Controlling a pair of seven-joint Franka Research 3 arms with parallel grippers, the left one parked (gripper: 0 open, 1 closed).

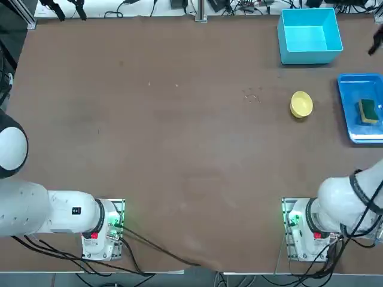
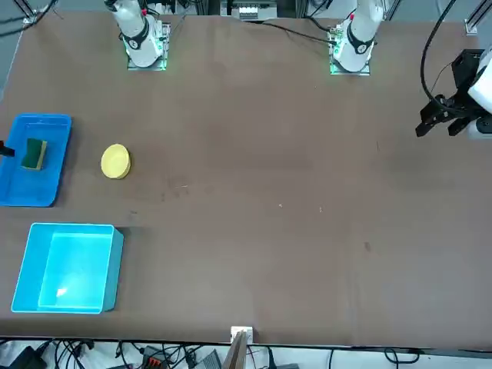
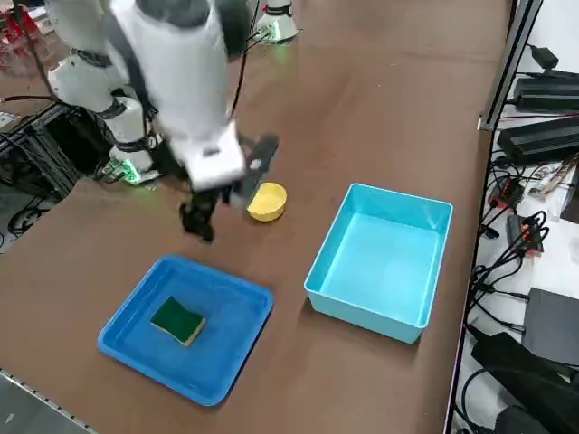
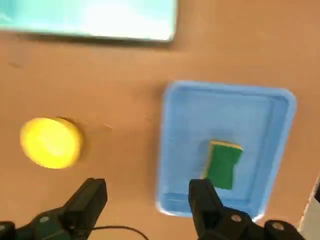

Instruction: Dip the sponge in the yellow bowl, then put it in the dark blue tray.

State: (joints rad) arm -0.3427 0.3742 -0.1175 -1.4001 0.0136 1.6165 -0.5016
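Note:
The sponge (image 1: 368, 110) (image 2: 34, 152) (image 3: 177, 320) (image 4: 222, 162) lies green side up on the floor of the dark blue tray (image 1: 346, 113) (image 2: 23, 192) (image 3: 226, 380) (image 4: 175, 150), by the table's right edge. Beside the tray, apart from it, stands the yellow bowl (image 1: 301, 104) (image 2: 115, 161) (image 3: 268, 202) (image 4: 50, 142). My right gripper (image 3: 228, 188) (image 4: 147, 197) hangs open and empty well above the table, over the strip between bowl and tray. It touches nothing.
A deeper light cyan box (image 1: 309, 36) (image 2: 69, 269) (image 3: 380, 262) sits at the far right corner, just beyond the bowl and tray. Cables and power bricks (image 3: 543, 136) lie off the table's far edge.

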